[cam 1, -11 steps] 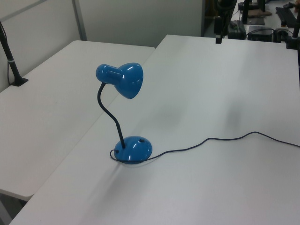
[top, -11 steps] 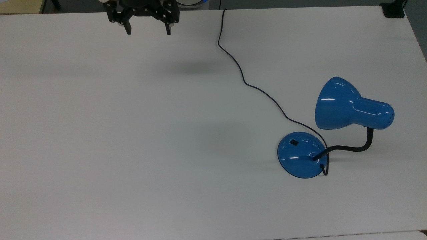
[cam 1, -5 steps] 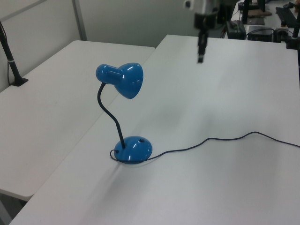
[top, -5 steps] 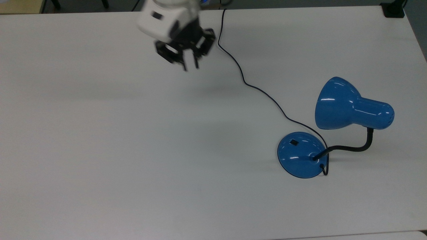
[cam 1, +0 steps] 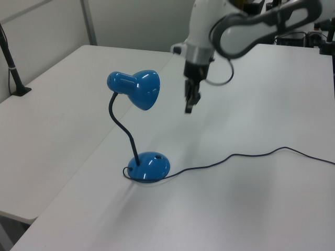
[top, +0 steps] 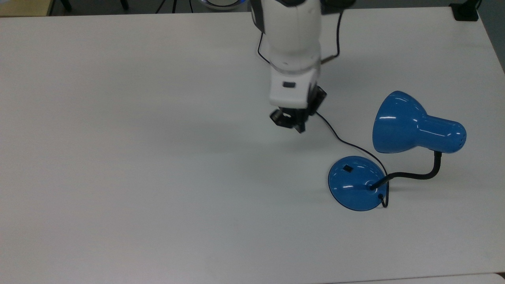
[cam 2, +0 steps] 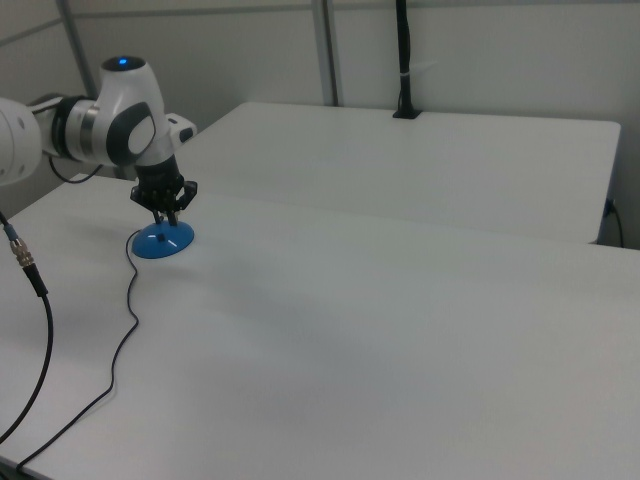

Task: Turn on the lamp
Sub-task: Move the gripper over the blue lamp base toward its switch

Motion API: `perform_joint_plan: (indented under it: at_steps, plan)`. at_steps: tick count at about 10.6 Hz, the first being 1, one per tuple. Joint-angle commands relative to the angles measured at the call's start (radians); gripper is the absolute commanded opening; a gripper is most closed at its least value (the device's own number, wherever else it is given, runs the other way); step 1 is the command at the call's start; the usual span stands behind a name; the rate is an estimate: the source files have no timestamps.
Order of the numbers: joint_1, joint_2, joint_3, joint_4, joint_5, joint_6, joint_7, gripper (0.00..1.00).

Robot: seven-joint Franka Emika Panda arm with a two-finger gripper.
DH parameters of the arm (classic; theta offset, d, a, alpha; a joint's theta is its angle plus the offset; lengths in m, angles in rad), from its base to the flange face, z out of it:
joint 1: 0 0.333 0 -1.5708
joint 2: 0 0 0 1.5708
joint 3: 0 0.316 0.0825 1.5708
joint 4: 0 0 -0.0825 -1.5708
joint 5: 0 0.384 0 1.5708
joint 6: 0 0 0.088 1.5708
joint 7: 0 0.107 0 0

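The lamp is glossy blue, with a bell-shaped shade (top: 410,124), a bendy black neck (top: 418,175) and a round base (top: 355,185) carrying a small black switch (top: 347,169). It stands at the top view's right; in the left view the shade (cam 1: 137,89) hangs above the base (cam 1: 149,166). My gripper (top: 300,127) hovers above the table to the top view's upper left of the base, fingers shut on nothing, pointing down. In the left view the gripper (cam 1: 188,108) hangs at shade height to the shade's right. In the right view the gripper (cam 2: 167,217) sits just above the base (cam 2: 163,242).
The lamp's thin black cord (top: 347,144) snakes from the base across the white table (top: 138,177) toward the top view's upper edge, passing under my arm. A second white table (cam 1: 57,120) adjoins on the left view's left. A black post (cam 2: 403,60) stands at the back in the right view.
My gripper has swept from the top view's upper left edge down and right toward the lamp, and its fingers have gone from wide apart to shut. The lamp has not moved.
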Motion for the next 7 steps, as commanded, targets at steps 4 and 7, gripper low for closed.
perform_joint_plan:
  at_steps: [4, 7]
  plan:
    - [0.137, 0.264, -0.027, 0.175, 0.041, 0.256, -0.026, 0.00]
    - [0.170, 0.297, -0.053, 0.205, 0.087, 0.331, -0.028, 0.00]
